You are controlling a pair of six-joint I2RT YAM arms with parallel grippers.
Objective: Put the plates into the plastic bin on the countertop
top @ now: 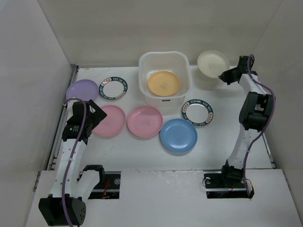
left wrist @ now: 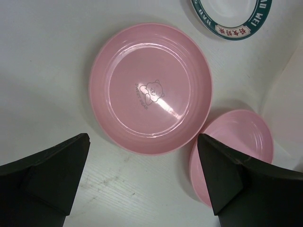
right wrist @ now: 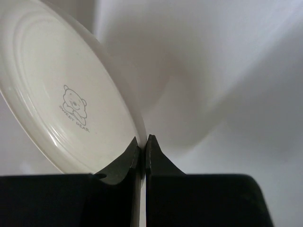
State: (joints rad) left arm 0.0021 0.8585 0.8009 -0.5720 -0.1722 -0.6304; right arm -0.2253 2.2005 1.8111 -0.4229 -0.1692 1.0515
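Right claw point(top: 222, 75) clamps the round, shallow cream plastic plate point(top: 212, 61), tilted beside the translucent white square plastic bin point(top: 164, 54).
Top view: left claw point(top: 93, 118) hovers over a round pink plate point(top: 113, 122). Left wrist: its jaws gape, empty. Right wrist alone shows the thin rim pinch; the tilted plate may swivel loose in transit.

plates, all colours: eight
lilac plate point(top: 81, 89): one
pink plates: two – left pink plate point(top: 110, 121), right pink plate point(top: 145, 121)
blue plate point(top: 178, 135): one
cream plate point(top: 213, 62): one
orange plate point(top: 164, 82): one
white plates with dark patterned rims: two – left patterned plate point(top: 114, 88), right patterned plate point(top: 197, 111)
plastic bin point(top: 151, 100): one
arms: two – left arm point(top: 71, 156), right arm point(top: 241, 146)
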